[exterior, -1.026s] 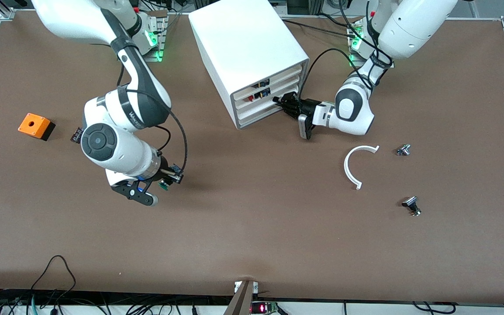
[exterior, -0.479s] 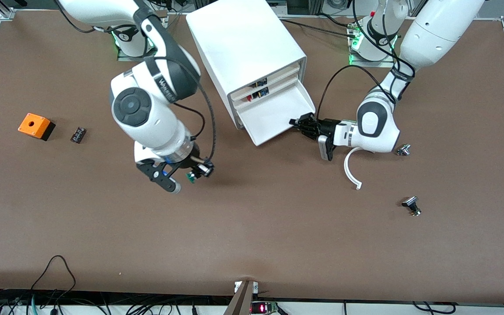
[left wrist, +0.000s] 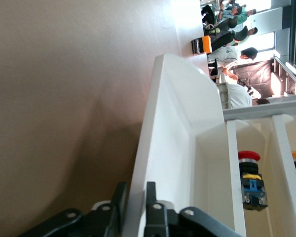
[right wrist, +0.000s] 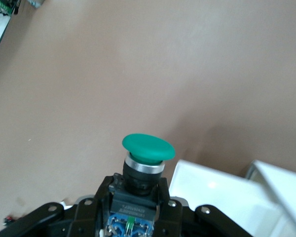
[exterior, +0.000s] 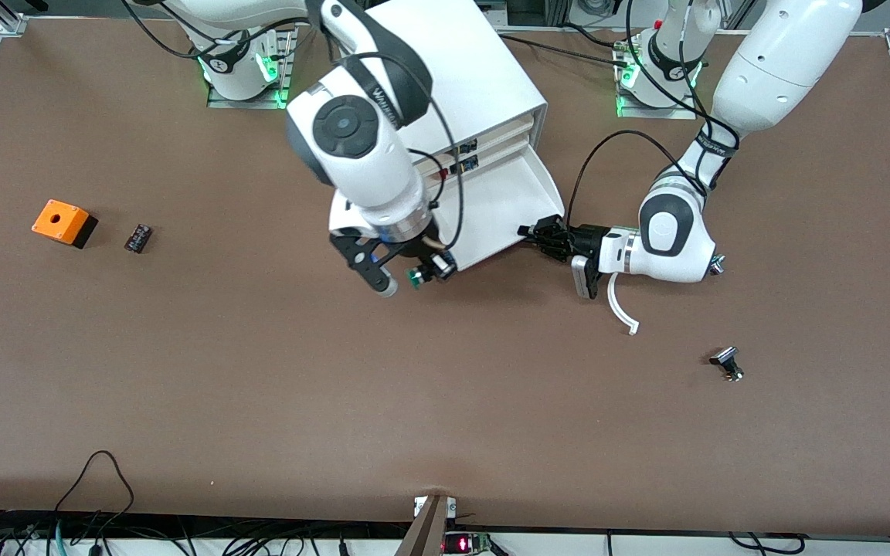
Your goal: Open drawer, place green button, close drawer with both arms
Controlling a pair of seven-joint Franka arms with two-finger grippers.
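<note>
The white cabinet (exterior: 453, 69) stands at the back middle of the table. Its third drawer (exterior: 507, 193) is pulled out and shows a bare white floor. My left gripper (exterior: 541, 232) is shut on the drawer's front wall, one finger on each side; the left wrist view shows this gripper (left wrist: 134, 200) astride the wall (left wrist: 158, 148). My right gripper (exterior: 423, 272) is shut on the green-capped button (exterior: 416, 276) and holds it over the table beside the drawer's front corner. In the right wrist view the gripper (right wrist: 138, 192) holds the button (right wrist: 148, 147) by its black body.
An orange box (exterior: 63, 222) and a small black part (exterior: 137, 237) lie toward the right arm's end. A white curved piece (exterior: 621, 305) and a black-capped button (exterior: 726, 361) lie near the left arm. A red-capped button (left wrist: 250, 168) sits in an upper drawer.
My left gripper has pulled the drawer out toward the front camera. My right arm has carried the button from the open table to beside the drawer's front corner.
</note>
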